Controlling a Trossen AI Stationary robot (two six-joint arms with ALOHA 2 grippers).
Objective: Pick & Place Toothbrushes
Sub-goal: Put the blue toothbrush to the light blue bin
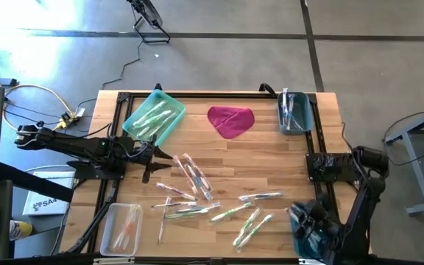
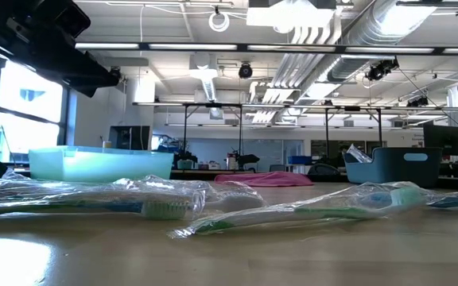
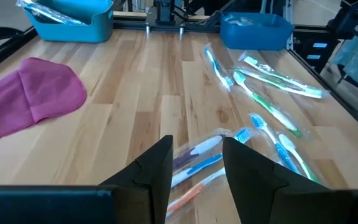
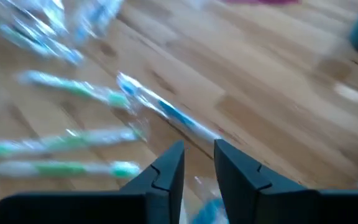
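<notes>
High view: toothbrushes [image 1: 197, 193] mostly lie loose, lower centre of the bench [image 1: 271, 158]; some already sit in the green tray [image 1: 154, 115] and other bins. Sorting seems partway. Left gripper [image 1: 155, 158], fingers apart, empty, near the pile. Right gripper [image 1: 300, 213], lower right: narrow gap, something apparently held.

One camera hung overhead and looked straight down on the whole table [image 1: 271, 151]. Another sat at tabletop level, close behind the wrapped toothbrushes [image 2: 293, 213], facing the room. Each wrist camera peered forward across the boards; all four shared those scattered brushes.
</notes>
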